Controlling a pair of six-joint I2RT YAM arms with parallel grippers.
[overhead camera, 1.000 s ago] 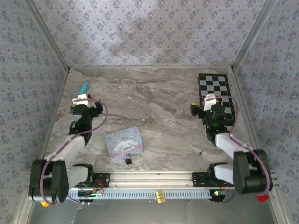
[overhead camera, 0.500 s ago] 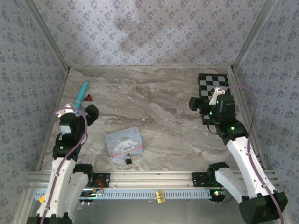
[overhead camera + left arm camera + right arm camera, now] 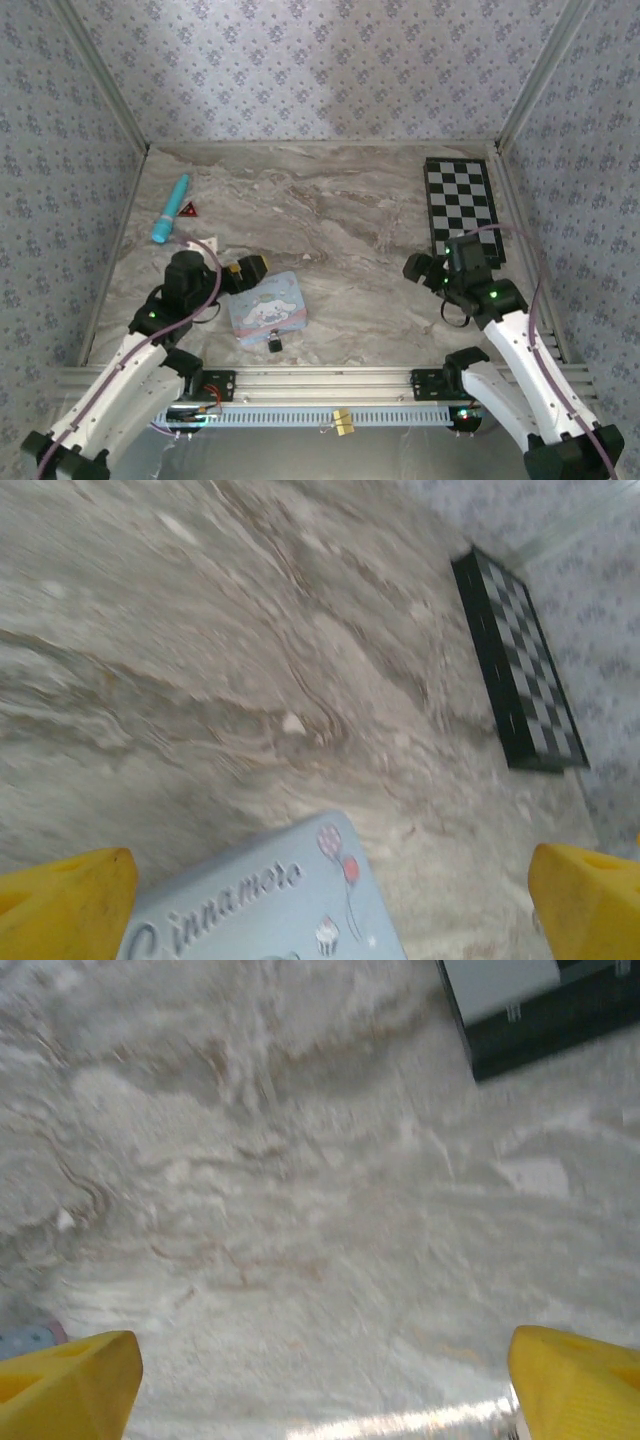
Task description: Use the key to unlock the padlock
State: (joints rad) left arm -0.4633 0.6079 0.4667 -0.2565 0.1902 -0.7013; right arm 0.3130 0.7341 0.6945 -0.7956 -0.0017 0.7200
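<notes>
The padlock (image 3: 273, 343) is a tiny dark box lying just in front of the pale blue cartoon tin (image 3: 266, 306), near the table's front edge. My left gripper (image 3: 250, 270) hovers at the tin's back left corner, about a tin's length from the padlock. In the left wrist view its yellow fingertips (image 3: 62, 902) are wide apart, open, with the tin lid (image 3: 270, 900) between and below them. My right gripper (image 3: 413, 267) is over bare marble right of centre, open and empty, its fingertips (image 3: 66, 1380) spread. I cannot make out the key.
A checkerboard (image 3: 462, 205) lies at the back right and shows as the checkerboard (image 3: 520, 670) in the left wrist view. A teal pen (image 3: 170, 208) and a small red-and-black triangle (image 3: 187, 209) sit at the back left. Patterned walls close in the table.
Both arms swung forward, the left one also inward. The left gripper came from beside the teal pen to the tin. The right gripper left the checkerboard for the marble right of centre.
</notes>
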